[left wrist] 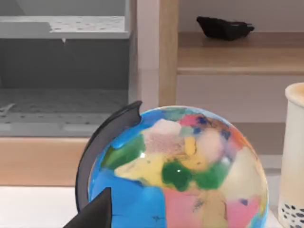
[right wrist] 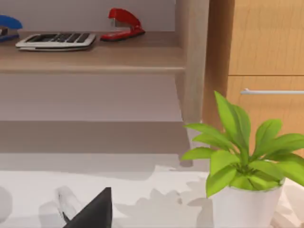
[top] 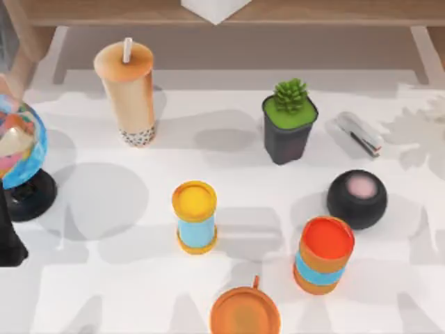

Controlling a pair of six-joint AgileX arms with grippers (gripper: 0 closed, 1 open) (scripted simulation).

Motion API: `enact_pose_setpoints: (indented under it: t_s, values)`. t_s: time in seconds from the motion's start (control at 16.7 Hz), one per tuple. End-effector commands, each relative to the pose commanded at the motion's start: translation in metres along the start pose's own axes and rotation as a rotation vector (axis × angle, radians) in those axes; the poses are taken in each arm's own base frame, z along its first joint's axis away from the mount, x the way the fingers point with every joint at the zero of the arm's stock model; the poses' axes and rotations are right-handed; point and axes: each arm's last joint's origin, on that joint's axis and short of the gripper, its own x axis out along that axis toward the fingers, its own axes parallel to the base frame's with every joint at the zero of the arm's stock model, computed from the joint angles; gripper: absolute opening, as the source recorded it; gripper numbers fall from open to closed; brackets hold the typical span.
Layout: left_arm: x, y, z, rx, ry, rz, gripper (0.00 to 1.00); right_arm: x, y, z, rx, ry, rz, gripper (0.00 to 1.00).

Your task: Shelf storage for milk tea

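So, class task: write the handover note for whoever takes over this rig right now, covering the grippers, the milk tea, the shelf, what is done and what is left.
Left gripper: parked near the globe at the table's left edge, holding nothing that shows.
Right gripper: parked, facing the shelf and a leafy plant in a white pot.
The milk tea stands upright on the white table, back left, just in front of the shelf.
Done: nothing; the cup is untouched.
Left: grasp the cup, likely with the nearer left arm, lift it and set it on the shelf.
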Motion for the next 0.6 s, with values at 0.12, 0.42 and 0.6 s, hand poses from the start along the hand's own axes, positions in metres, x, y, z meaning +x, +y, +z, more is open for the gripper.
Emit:
enact_pose_setpoints:
  t_s: [0.12, 0.42, 0.6]
  values:
    - [0.000, 0.000, 0.000, 0.000, 0.000, 0.000, 1.00, 0.000, 0.000, 0.000, 0.000, 0.000, 0.000, 1.00]
    - [0.007, -0.005, 0.024, -0.030, -0.045, 0.011, 1.00, 0.000, 0.000, 0.000, 0.000, 0.000, 0.000, 1.00]
    - [0.024, -0.013, 0.049, -0.067, -0.087, 0.022, 1.00, 0.000, 0.000, 0.000, 0.000, 0.000, 0.000, 1.00]
